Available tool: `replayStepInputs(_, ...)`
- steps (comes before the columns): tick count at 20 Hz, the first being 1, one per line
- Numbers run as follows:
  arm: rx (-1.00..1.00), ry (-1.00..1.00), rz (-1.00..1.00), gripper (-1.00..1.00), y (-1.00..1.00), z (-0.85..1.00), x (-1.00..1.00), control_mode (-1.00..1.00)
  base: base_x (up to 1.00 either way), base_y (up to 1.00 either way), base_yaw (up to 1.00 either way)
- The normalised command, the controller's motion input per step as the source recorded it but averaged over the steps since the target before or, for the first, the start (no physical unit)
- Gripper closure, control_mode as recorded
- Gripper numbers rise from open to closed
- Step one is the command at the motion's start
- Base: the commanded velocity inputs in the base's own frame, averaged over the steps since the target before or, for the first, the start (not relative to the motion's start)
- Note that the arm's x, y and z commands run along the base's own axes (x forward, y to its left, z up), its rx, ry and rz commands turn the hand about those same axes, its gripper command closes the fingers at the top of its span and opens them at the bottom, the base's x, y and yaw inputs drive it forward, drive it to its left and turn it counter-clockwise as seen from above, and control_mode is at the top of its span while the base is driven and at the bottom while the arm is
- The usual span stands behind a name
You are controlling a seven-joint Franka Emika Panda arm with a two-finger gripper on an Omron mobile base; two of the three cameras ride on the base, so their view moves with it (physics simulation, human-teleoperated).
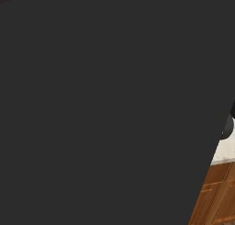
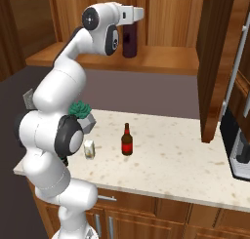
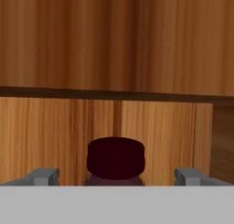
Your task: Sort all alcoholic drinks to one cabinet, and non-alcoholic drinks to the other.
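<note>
wide dark purple bottle [image 2: 129,42] with dark cap, on cabinet shelf [image 2: 161,60]: likely rigid, smooth, weighty; grasp below cap; jaws spread wide, empty.

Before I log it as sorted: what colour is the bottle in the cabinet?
Dark purple bottle, clearest in the right base view.

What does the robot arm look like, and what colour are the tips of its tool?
The arm is glossy white, built of thick rounded segments with dark grey to black round caps at the joints. Its wrist ends in a white boxy block. No cables are visible. In the hand view the tool has two small grey, blocky fingertips.
</note>
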Motion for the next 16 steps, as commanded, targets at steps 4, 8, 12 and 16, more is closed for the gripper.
replayStepInputs(4, 0.0, 0.0, -0.01, -1.0, 0.0, 0.0, -0.15, -1.0, 0.0, 0.0, 0.0)
replayStepInputs(8, 0.0, 0.0, 0.0, -1.0, 0.0, 0.0, -0.29, -1.0, 0.0, 0.0, 0.0)
replayStepInputs(12, 0.0, 0.0, 0.0, -1.0, 0.0, 0.0, -0.32, -1.0, 0.0, 0.0, 0.0)
replayStepInputs(16, 0.0, 0.0, 0.0, -1.0, 0.0, 0.0, -0.38, -1.0, 0.0, 0.0, 0.0)
